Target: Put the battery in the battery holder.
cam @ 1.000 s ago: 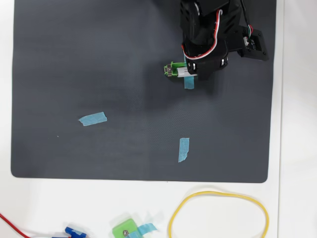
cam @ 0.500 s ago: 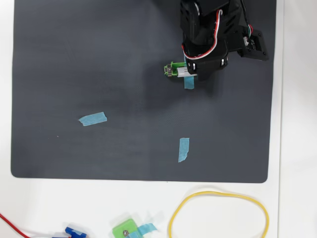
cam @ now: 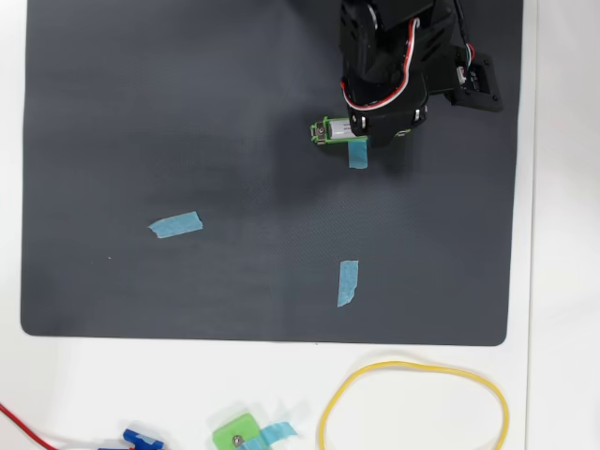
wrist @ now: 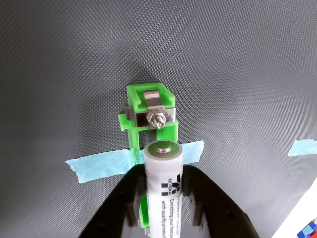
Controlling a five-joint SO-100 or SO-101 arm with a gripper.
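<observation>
In the wrist view the battery (wrist: 163,193), a silver-white cylinder with dark print, points away from me, and my gripper (wrist: 163,210) is shut on it with black fingers (wrist: 116,210) on both sides. Its front end sits just above the battery holder (wrist: 148,106), a bright-green frame with a metal contact and nut at its far end. A blue tape strip (wrist: 99,166) crosses the holder. In the overhead view my gripper (cam: 373,129) covers the right part of the battery holder (cam: 323,129), and a bit of the battery (cam: 339,128) shows inside the frame.
The dark mat (cam: 187,112) holds two loose blue tape strips (cam: 175,224) (cam: 348,283). On the white table in front of it lie a yellow loop (cam: 412,367), a squarish green piece (cam: 234,436), a blue part (cam: 141,438) and a red wire (cam: 23,427).
My gripper has shifted slightly toward the top of the overhead view. The battery has shifted sideways from over the holder's front edge to in line with the holder.
</observation>
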